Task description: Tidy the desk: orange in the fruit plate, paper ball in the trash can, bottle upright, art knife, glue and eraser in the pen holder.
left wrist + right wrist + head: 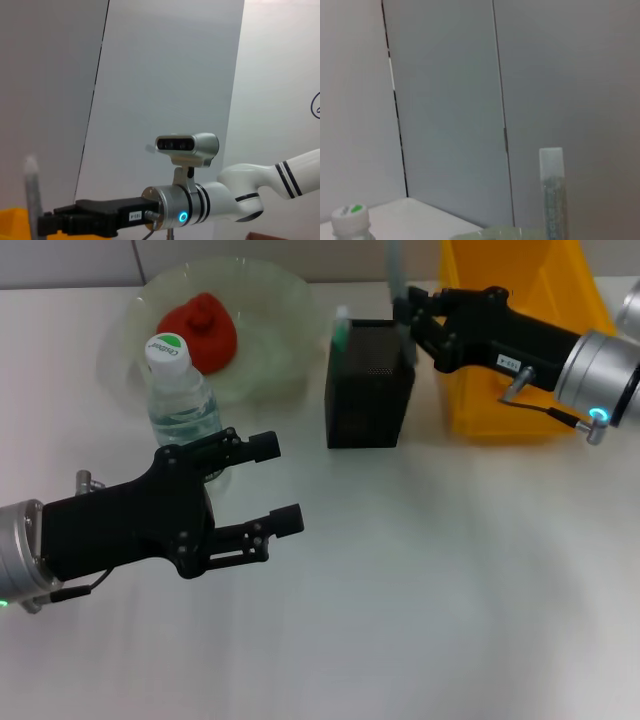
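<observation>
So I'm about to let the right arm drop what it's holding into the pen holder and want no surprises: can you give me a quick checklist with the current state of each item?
1. Right gripper shut on the glue: ok, stick held upright.
2. Glue above the pen holder opening: cannot tell; it sits near the right rear corner.
3. Pen holder upright on the desk: ok.
4. Art knife already in the holder, leaving room: ok, it stands at the left rear corner.
5. Left gripper out of the way: ok, open, beside the upright bottle.
6. Trash can clear of the arm: cannot tell, the arm crosses in front of it.
</observation>
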Tool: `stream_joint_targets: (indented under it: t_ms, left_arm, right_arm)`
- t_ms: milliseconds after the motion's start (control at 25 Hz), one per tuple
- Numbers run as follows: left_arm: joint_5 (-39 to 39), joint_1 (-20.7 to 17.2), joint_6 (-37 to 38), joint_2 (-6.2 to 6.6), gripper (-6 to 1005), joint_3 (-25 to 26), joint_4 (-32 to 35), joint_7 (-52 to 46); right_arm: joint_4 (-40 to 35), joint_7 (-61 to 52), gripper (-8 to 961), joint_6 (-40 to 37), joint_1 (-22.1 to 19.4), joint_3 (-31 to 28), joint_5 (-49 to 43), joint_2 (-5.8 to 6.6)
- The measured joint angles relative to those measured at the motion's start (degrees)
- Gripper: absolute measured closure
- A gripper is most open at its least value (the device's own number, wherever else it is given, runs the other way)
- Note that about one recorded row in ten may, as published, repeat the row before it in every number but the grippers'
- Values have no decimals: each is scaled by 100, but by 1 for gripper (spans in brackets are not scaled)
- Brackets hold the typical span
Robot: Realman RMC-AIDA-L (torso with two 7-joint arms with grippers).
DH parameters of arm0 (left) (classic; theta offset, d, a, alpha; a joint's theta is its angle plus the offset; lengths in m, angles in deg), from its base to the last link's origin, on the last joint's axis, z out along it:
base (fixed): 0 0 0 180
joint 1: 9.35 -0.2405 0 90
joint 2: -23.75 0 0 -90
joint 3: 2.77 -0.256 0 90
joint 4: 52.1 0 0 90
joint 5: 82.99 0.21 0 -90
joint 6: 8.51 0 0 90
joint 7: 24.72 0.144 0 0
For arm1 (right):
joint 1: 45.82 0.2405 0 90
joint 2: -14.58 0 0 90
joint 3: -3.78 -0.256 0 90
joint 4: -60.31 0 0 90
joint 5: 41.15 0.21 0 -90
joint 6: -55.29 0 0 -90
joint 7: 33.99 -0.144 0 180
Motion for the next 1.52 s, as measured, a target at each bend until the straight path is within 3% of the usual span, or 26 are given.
stream_joint_targets:
  t_ms: [240, 680, 800, 880, 1160, 1400, 1520]
  left_arm:
    - [0, 2, 0, 0, 194, -13, -4, 4]
    - [0, -4, 11, 0, 194, -25, -4, 10]
    - [0, -7, 15, 0, 194, -24, -4, 3]
    - [0, -12, 20, 0, 194, -19, -4, 2]
    - [0, -34, 21, 0, 194, 1, -4, 2]
    - [-4, -36, 34, 0, 194, 2, 20, -6]
    - [-7, -23, 38, 0, 194, 2, 25, -11]
  right_arm:
    - [148, 156, 799, 66, 78, 19, -20, 3]
    - [107, 162, 600, 14, 21, 16, 25, -13]
    - [6, 167, 475, -134, -45, -15, 39, -20]
    - [-114, 166, 391, -318, -127, -54, 99, -22]
    - [-822, -156, 317, -1175, -668, -156, 771, 15]
    - [-1394, -904, 318, -2027, -1186, -950, 766, 47]
    - [-1457, -1415, 319, -2595, -1391, -1445, 744, 170]
